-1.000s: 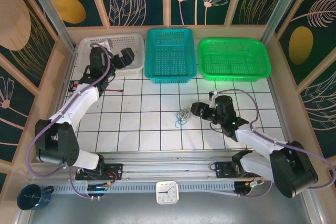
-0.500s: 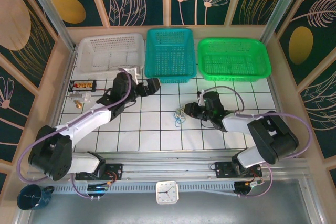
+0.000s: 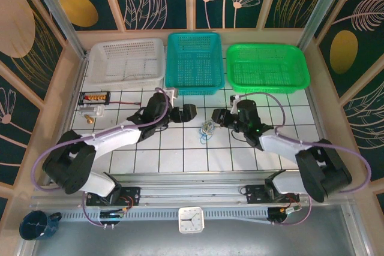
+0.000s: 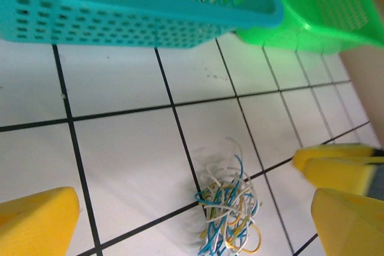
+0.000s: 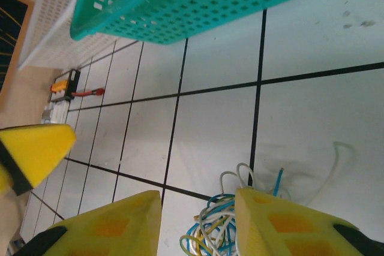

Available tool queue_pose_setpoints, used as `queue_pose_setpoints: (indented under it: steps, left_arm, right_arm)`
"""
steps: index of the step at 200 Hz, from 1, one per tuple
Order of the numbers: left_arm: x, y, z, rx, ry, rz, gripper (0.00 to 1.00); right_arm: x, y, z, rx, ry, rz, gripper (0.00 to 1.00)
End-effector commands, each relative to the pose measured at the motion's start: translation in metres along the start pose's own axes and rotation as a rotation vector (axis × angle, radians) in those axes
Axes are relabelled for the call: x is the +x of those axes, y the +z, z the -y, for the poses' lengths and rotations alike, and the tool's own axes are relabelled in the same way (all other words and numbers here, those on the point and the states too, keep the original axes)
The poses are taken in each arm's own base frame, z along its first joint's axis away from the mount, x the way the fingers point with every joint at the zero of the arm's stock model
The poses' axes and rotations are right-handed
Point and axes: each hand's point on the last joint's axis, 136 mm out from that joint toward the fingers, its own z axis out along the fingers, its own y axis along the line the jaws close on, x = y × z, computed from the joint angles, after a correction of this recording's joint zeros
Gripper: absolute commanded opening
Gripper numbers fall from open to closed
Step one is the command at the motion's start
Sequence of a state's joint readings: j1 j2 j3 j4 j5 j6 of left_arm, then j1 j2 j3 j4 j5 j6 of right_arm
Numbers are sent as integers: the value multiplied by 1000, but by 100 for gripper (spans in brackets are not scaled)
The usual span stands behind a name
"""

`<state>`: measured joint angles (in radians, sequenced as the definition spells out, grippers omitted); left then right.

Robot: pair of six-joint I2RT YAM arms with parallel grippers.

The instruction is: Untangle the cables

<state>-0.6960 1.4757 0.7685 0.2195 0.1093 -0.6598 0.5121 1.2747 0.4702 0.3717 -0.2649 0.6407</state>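
The cables (image 3: 207,130) are a small knot of white, blue and yellow wires lying on the white tiled table (image 3: 180,154), near its middle. In the left wrist view the cables (image 4: 231,214) lie on a tile seam between my wide-apart yellow fingers. My left gripper (image 3: 187,114) hangs open just left of the knot, nothing in it. My right gripper (image 3: 218,118) stands open just right of it. In the right wrist view the cables (image 5: 219,232) lie between the right gripper's (image 5: 198,226) pads, down on the table below them.
Three baskets line the far edge: white (image 3: 126,61), teal (image 3: 193,63) and green (image 3: 267,67). A red wire with a small connector board (image 3: 96,97) lies at the far left. The teal basket's wall (image 4: 138,22) is close behind the knot.
My left arm has swung from the white basket to the middle, ending beside the knot. The right gripper moved left and slightly away to the knot, and its jaws narrowed.
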Motion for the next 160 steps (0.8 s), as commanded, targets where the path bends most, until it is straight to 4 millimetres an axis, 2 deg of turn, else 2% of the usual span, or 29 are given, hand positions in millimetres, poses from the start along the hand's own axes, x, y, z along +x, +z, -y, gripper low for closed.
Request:
queue_pose_setpoints:
  steps: [1,31,36,39,55,58,64,98,133,160]
  left_arm:
    - [4,12,14,-18,107,-34,98]
    - [21,33,29,-37,216,-117,98]
    - [28,37,27,-50,235,-142,98]
    - [23,39,34,-45,247,-134,98]
    - [23,49,46,-55,299,-144,99]
    - [31,57,40,-71,306,-168,98]
    - [34,63,40,-81,319,-178,99]
    - [45,83,33,-110,352,-222,99]
    - [57,90,21,-133,377,-259,97]
    - [61,88,6,-189,379,-255,92]
  right_arm:
    - [4,-14,23,105,-12,23,38]
    - [4,-25,32,145,-20,32,40]
    - [4,-27,33,147,-18,34,41]
    - [3,-27,34,151,-18,35,41]
    - [3,-29,37,159,-14,37,48]
    - [3,-29,38,160,-11,38,48]
    - [3,-29,38,162,-8,37,49]
    - [6,-30,40,160,8,30,51]
    - [13,-30,40,138,28,22,51]
    - [21,-28,29,91,28,2,49]
